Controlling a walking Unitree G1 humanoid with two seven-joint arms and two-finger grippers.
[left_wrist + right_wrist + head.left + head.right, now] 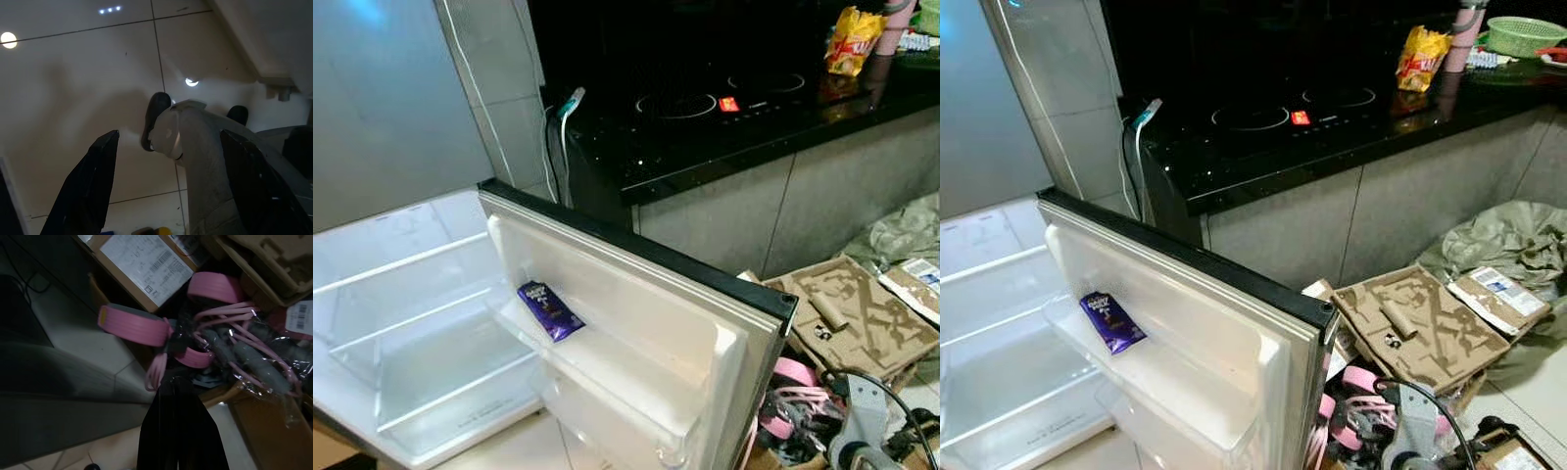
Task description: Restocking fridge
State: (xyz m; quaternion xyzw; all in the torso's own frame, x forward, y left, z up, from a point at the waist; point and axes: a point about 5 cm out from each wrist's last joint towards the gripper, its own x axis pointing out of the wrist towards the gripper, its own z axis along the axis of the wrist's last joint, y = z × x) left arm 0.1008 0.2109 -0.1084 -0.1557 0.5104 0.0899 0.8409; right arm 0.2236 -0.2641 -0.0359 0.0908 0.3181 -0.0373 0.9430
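Observation:
The small fridge [401,323] stands open, its white shelves bare. A purple chocolate bar [549,310] lies in the upper shelf of the open door [636,323]. A yellow snack bag [1421,57] stands on the black counter, beside a pink cup [1463,34]. My left gripper [170,137] hangs open over the tiled floor, with my own grey leg [205,161] between its fingers' line of sight. My right gripper [174,384] hangs shut and empty above pink straps [146,325] on the floor.
A black induction hob [705,98] fills the counter top; a green basket [1526,34] stands at its far right. Cardboard packing [1420,328], boxes and a grey-green bag [1513,240] clutter the floor right of the fridge door. White cables [558,147] hang beside the counter.

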